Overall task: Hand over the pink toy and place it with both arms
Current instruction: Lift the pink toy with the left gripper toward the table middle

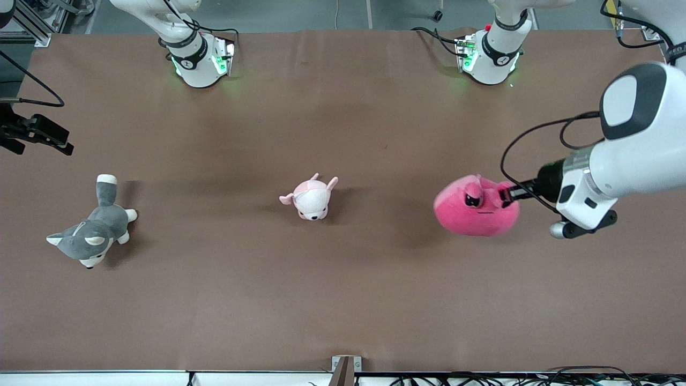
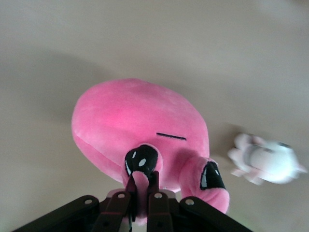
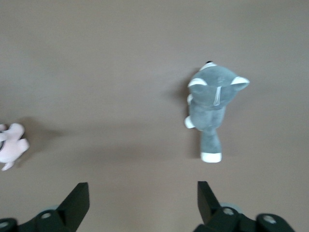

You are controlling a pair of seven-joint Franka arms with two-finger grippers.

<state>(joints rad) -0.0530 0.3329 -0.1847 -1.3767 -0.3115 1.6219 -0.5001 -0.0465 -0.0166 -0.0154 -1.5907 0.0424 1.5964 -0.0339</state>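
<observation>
The pink toy (image 1: 474, 209), a hot-pink blob plush with dark angry eyes, hangs well above the table toward the left arm's end. My left gripper (image 1: 506, 194) is shut on a pink flap of it beside one eye. In the left wrist view the fingers (image 2: 155, 181) pinch that flap and the pink toy (image 2: 140, 125) fills the middle. My right gripper (image 1: 48, 136) is open and empty, up over the right arm's end of the table. In the right wrist view my right gripper (image 3: 143, 193) shows bare table between its jaws.
A small pale pink-and-white plush (image 1: 311, 198) lies at the table's middle; it also shows in the left wrist view (image 2: 265, 162) and the right wrist view (image 3: 10, 147). A grey-and-white husky plush (image 1: 91, 230) lies toward the right arm's end, under the right gripper's camera (image 3: 212, 104).
</observation>
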